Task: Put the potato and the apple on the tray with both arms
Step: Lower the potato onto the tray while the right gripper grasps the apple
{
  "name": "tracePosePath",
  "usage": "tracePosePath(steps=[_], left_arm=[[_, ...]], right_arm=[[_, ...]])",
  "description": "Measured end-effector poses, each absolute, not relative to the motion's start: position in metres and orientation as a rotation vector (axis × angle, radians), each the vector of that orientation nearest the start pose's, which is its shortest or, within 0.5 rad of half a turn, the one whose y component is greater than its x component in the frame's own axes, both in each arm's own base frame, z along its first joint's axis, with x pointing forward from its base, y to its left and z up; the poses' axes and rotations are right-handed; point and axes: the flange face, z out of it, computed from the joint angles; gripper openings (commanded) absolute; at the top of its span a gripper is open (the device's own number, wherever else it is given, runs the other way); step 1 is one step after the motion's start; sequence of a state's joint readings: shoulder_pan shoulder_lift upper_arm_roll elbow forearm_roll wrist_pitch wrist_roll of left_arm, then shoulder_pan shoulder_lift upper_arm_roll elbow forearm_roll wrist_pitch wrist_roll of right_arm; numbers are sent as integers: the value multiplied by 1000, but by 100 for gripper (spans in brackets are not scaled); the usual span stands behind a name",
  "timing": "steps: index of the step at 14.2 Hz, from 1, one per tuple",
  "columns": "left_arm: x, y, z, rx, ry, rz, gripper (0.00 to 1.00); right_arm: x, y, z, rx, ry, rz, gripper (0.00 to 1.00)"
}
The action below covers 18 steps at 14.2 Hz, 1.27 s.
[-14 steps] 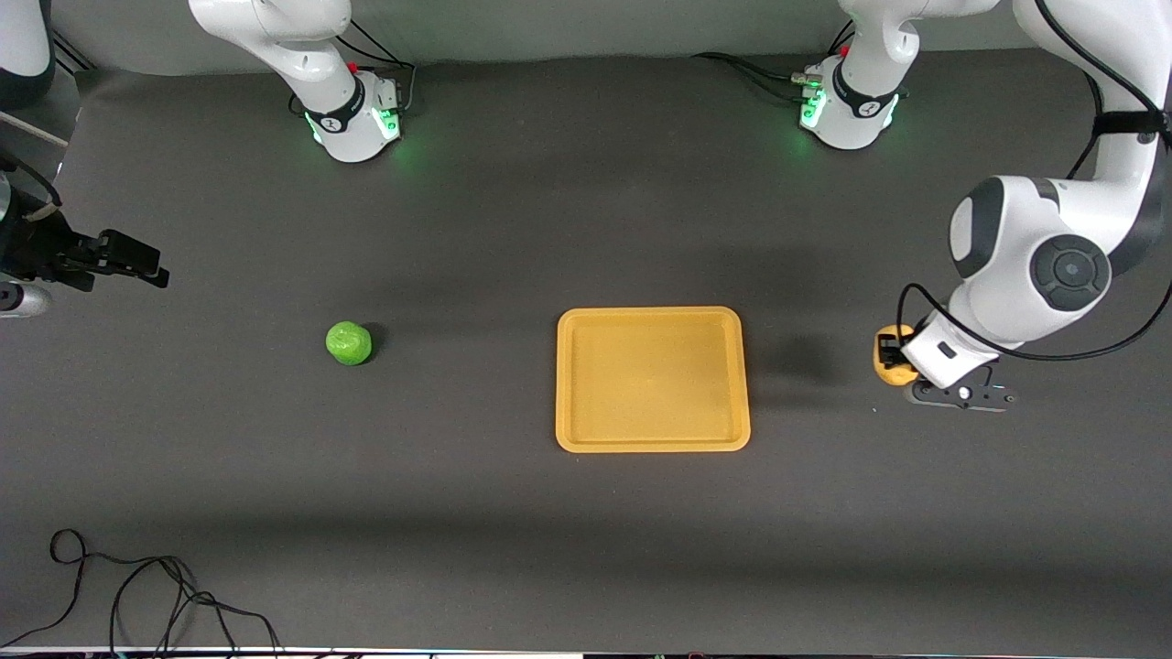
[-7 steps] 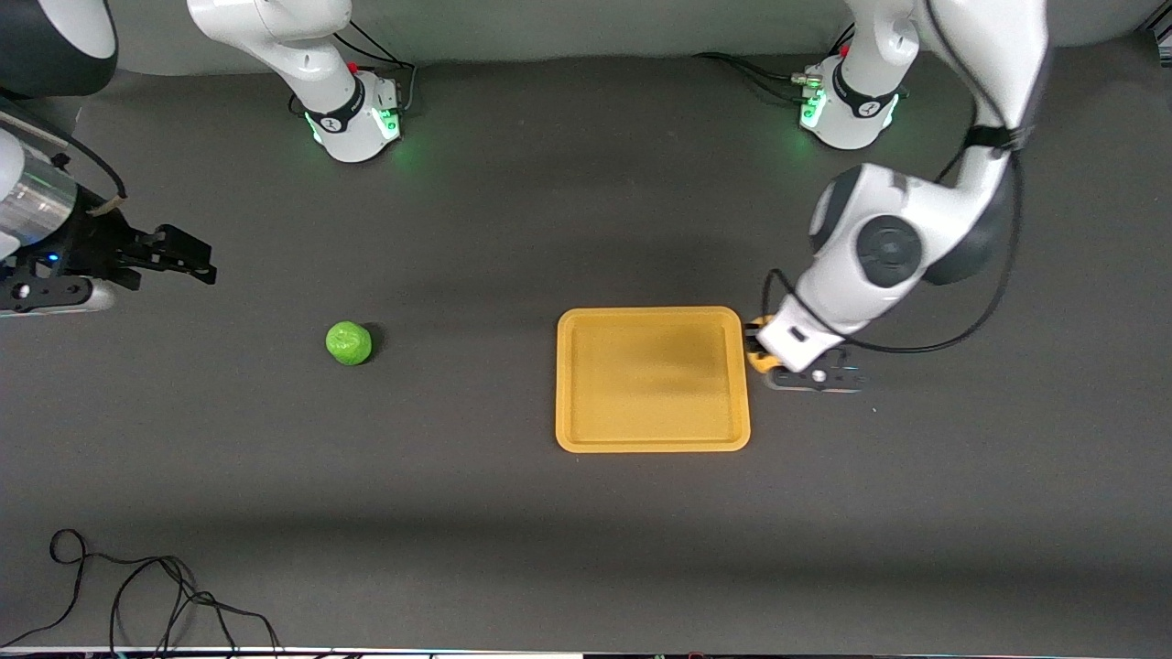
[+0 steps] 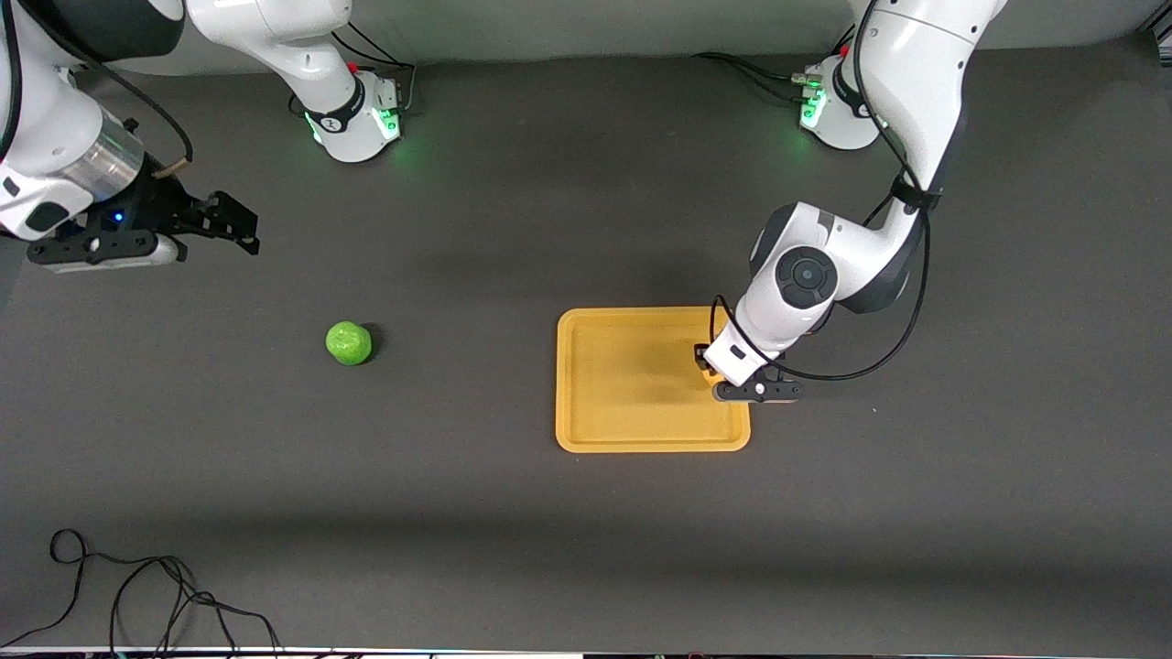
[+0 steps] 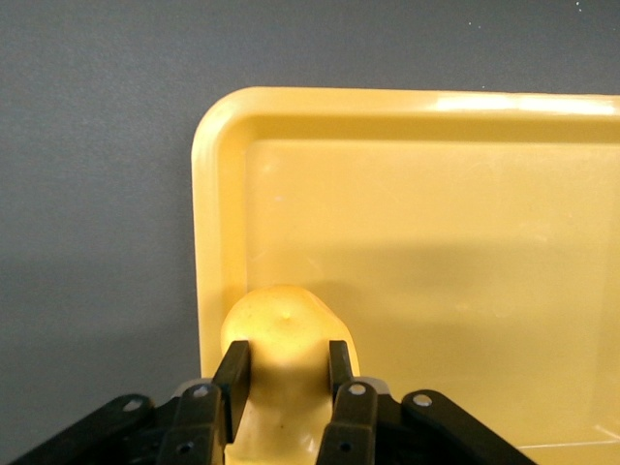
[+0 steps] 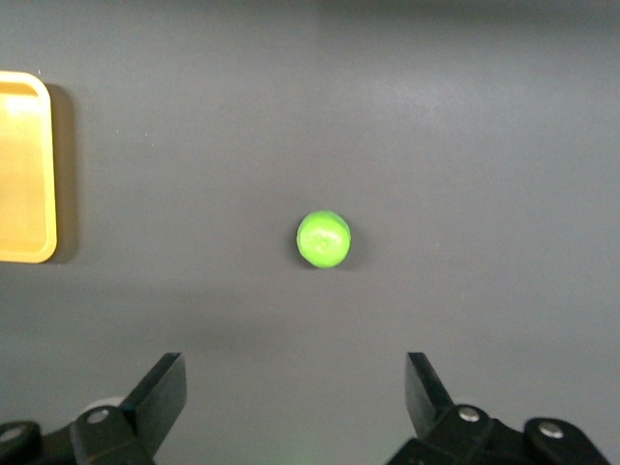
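Two pincer fingers clamp the potato over the tray.

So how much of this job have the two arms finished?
Nothing is down yet. The left claw is shut on the potato, holding it over the tray at the left arm's end. The apple lies untouched on the table toward the right arm's end; the right claw hangs open above the table near it.

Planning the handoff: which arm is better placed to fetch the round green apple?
Right: its open gripper hangs near the round green apple; the left gripper holds the yellow potato over the orange tray.
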State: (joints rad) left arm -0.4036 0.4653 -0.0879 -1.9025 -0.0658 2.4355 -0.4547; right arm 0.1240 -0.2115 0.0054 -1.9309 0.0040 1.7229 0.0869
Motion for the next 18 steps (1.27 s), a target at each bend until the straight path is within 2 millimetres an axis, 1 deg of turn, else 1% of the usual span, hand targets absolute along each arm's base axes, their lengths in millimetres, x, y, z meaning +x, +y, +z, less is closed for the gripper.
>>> tracePosePath(steps=[2, 3, 4, 5, 9, 12, 13, 14, 15, 16, 18], left_arm=[[562, -304, 262, -3248, -38, -39, 0], [561, -306, 262, -3249, -38, -40, 0], [560, -308, 262, -3251, -38, -46, 0], [561, -308, 261, -3253, -40, -53, 0], [561, -308, 253, -3254, -51, -56, 0], [562, -308, 249, -3256, -57, -63, 0], [562, -308, 247, -3257, -58, -66, 4], [562, -308, 245, -3257, -59, -66, 37], [562, -308, 244, -3257, -59, -64, 74], [562, -308, 244, -3256, -59, -63, 99], [563, -308, 244, -3259, -60, -74, 100]], right_arm=[[479, 63, 576, -3138, -66, -6, 100], [477, 63, 571, -3138, -66, -2, 100], [477, 63, 563, -3138, -65, -4, 100], [477, 63, 549, -3138, -65, -6, 100], [478, 62, 478, -3135, -62, -43, 100], [488, 63, 431, -3132, -60, -74, 100], [493, 63, 413, -3131, -60, -87, 100], [497, 64, 392, -3129, -59, -104, 100], [500, 64, 370, -3127, -58, -124, 100], [502, 64, 348, -3126, -58, -140, 100], [502, 64, 309, -3126, -57, -140, 100]])
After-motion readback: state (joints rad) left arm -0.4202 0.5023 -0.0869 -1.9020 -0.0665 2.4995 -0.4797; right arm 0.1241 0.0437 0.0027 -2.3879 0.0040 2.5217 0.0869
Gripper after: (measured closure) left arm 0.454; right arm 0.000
